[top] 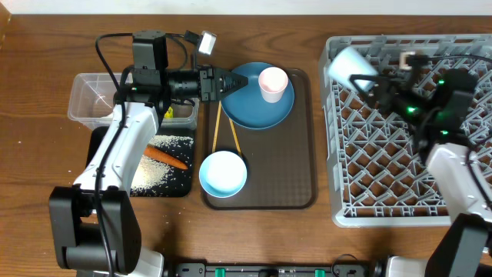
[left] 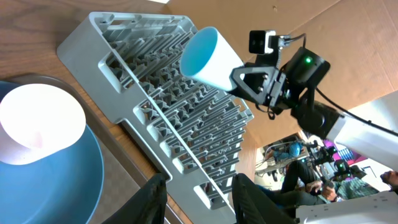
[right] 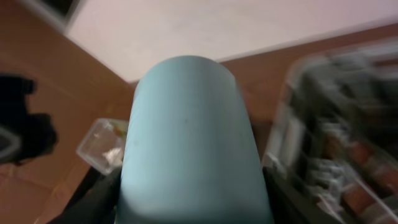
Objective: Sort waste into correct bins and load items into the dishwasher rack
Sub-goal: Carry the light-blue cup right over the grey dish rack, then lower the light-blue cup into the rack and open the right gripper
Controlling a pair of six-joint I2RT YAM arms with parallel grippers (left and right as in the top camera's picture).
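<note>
Light-blue cup (left: 208,59), probably light, stiff and slick, is pinched near its base by the right jaws above the rack (top: 400,177); left jaws spread, empty.

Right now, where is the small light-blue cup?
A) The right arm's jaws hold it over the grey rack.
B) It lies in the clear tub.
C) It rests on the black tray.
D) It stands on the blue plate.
A: the right gripper has its jaws closed on the light-blue cup, tipped sideways above the dishwasher rack; the cup on the blue plate is the pink cup.
</note>
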